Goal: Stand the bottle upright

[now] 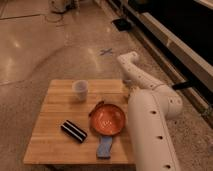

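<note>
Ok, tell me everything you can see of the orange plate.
The orange plate is round, shallow and glossy, plastic by the look, with pale flecks inside. It lies flat on the wooden table, right of the middle. A blue pad meets its near rim, a small dark thing its far left rim. The white arm stands just right of it; the gripper is not in view.

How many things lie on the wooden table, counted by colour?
Whitish cup: 1
Orange plate: 1
Black block: 1
Blue item: 1
Total: 4
Brownish shape by plate: unclear, not counted.
The gripper does not show; the arm covers the table's right side.
</note>
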Robot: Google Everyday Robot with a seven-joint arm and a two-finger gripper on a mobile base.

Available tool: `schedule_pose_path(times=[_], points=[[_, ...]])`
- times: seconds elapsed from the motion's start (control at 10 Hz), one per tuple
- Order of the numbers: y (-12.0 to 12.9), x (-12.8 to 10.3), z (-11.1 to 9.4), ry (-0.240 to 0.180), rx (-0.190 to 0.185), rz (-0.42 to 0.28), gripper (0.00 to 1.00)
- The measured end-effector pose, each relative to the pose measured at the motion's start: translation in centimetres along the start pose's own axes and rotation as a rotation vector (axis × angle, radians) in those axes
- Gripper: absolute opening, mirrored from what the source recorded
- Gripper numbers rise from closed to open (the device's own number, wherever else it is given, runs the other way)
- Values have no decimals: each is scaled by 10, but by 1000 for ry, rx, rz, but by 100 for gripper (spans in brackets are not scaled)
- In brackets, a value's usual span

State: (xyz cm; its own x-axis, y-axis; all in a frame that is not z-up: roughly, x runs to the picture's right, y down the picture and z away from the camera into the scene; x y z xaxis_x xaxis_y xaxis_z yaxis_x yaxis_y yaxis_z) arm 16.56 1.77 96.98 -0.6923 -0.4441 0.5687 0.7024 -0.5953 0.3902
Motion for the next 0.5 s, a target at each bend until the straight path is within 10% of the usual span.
schedule_pose_path(times=[0.3,0.5], points=[[-4,15,-20,93,-75,-93,0],[-4,26,-50,234,-136,-156,0]])
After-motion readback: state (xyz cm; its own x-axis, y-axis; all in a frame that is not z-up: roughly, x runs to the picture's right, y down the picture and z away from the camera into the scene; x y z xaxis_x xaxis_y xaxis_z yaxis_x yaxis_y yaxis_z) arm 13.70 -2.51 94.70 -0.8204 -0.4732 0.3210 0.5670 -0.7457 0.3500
